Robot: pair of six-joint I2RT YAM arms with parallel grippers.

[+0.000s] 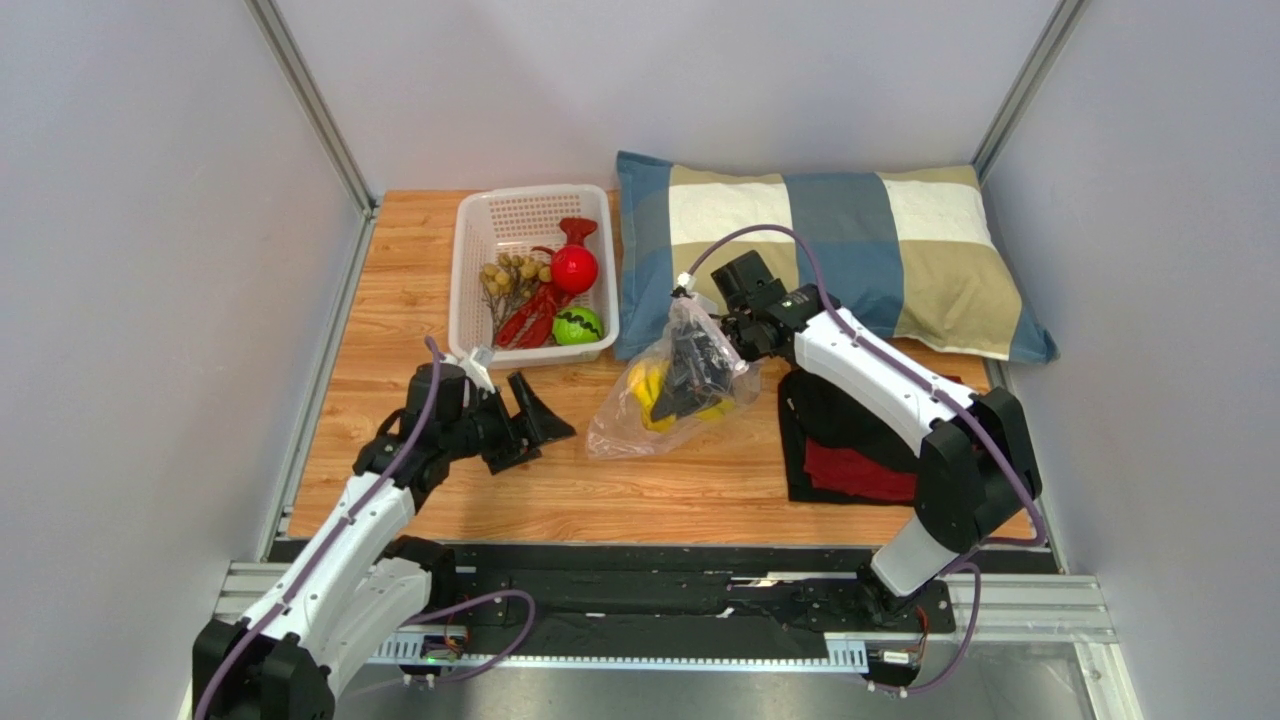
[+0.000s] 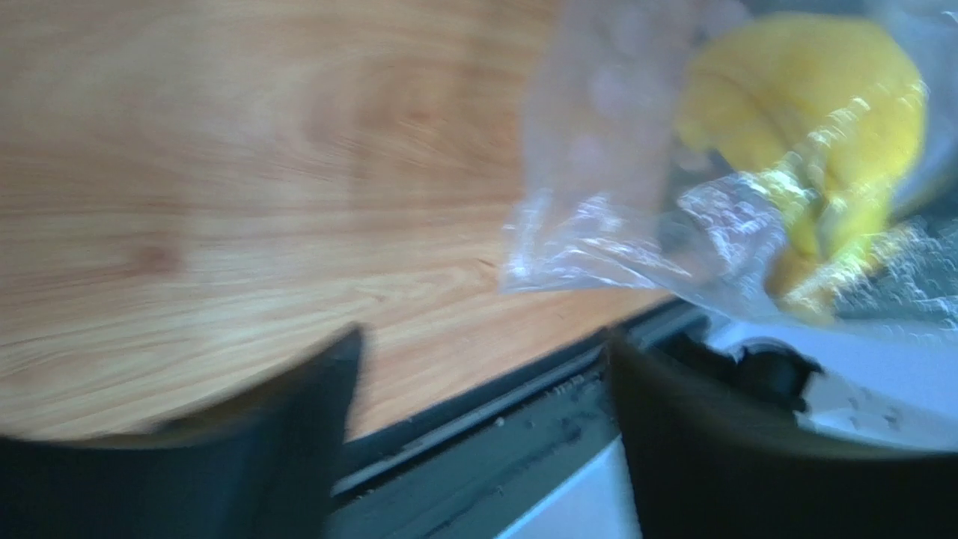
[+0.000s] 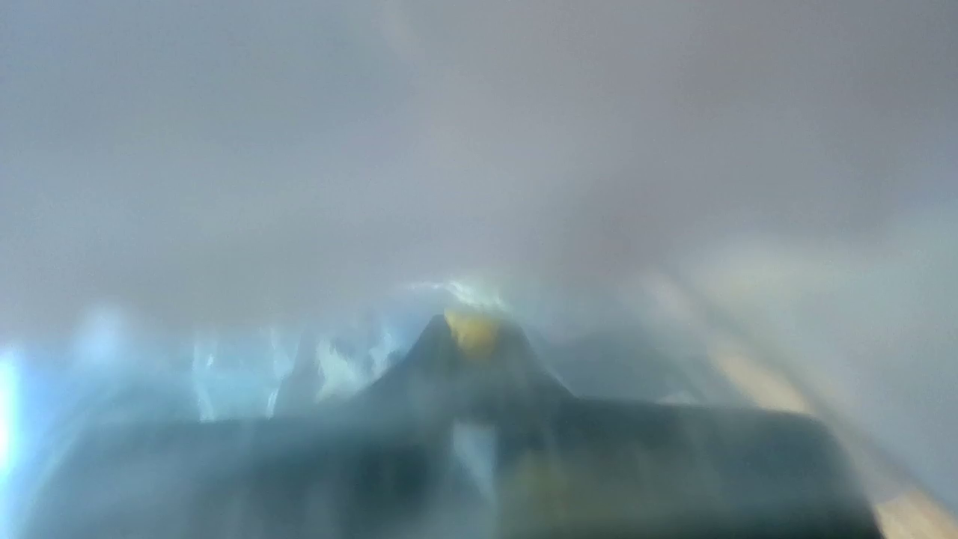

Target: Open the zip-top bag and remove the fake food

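The clear dotted zip-top bag (image 1: pixel 619 423) hangs over the wooden table, its top lifted up beside the pillow. A yellow banana bunch (image 1: pixel 649 393) is inside it. My right gripper (image 1: pixel 694 378) reaches down into the bag. In the blurred right wrist view its fingertips (image 3: pixel 441 343) meet at a point on a yellow piece (image 3: pixel 472 330). My left gripper (image 1: pixel 538 435) is open and empty, low over the table, left of the bag. In the left wrist view the bag (image 2: pixel 607 225) and banana (image 2: pixel 810 112) lie ahead of the open fingers (image 2: pixel 281 427).
A white mesh basket (image 1: pixel 489 210) at the back holds a red round fruit (image 1: pixel 573 269), a green striped ball (image 1: pixel 577 326), a brown cluster (image 1: pixel 507 281) and a red toy lobster (image 1: pixel 529 318). A checked pillow (image 1: pixel 857 248) lies back right. A black and red cloth (image 1: pixel 842 458) lies under the right arm.
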